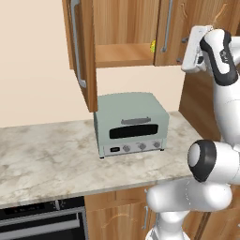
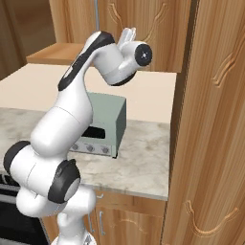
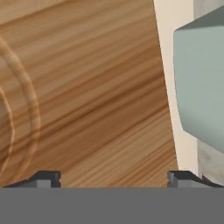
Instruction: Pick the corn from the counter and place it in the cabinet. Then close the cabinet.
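The cabinet (image 1: 124, 28) hangs on the wall above the counter (image 1: 47, 159). Its left door (image 1: 82, 51) is swung wide open, and the wooden shelf (image 1: 124, 55) shows inside. A small yellow bit of the corn (image 1: 153, 46) peeks out at the shelf's right end, mostly hidden behind the right door (image 1: 171, 28). My gripper (image 1: 182, 50) is up against the front of that right door, close to its silver handle (image 1: 166, 28). In the hand view the door's wood (image 3: 87, 87) is very near. The fingertips (image 3: 43, 178) stand far apart, open, with nothing between them.
A pale green toaster oven (image 1: 131, 124) sits on the counter under the cabinet and shows at the right of the hand view (image 3: 201, 87). A tall wood panel (image 2: 215, 119) rises at the counter's right end. A dark oven front (image 1: 42, 220) lies below the counter at left.
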Motion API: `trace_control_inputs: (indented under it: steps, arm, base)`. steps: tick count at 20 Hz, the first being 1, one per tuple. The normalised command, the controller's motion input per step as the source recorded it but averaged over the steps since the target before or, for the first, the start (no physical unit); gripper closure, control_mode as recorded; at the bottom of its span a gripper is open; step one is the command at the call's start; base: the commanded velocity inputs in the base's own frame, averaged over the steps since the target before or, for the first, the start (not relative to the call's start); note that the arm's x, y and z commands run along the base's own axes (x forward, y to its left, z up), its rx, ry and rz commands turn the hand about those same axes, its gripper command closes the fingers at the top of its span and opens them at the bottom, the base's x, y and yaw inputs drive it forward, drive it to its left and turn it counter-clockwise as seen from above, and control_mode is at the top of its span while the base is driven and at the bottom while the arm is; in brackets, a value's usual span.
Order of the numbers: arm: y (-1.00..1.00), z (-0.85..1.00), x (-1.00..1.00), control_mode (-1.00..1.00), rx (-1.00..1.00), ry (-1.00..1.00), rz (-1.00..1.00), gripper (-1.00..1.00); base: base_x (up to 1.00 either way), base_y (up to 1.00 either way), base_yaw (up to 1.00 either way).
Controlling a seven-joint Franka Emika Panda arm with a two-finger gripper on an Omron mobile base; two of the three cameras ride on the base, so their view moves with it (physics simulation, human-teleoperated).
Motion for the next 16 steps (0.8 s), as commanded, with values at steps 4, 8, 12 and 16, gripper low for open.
trace_control_inputs:
  steps: [4,8,12,16]
  arm:
    - [0.00,-0.08,0.72,-1.00,0.00,-0.01,-0.14,-1.00]
    - [0.00,-0.10,0.48,-1.00,0.00,0.00,-0.14,-1.00]
    - [0.00,-0.30,-0.02,-1.00,0.00,0.00,-0.12,-1.00]
    - [-0.01,0.09,-0.63,-1.00,0.00,-0.01,-0.11,-1.00]
  base:
    - [0.00,0.00,0.00]
    - [0.00,0.00,0.00]
    - [0.00,0.00,0.00]
    - [0.00,0.00,0.00]
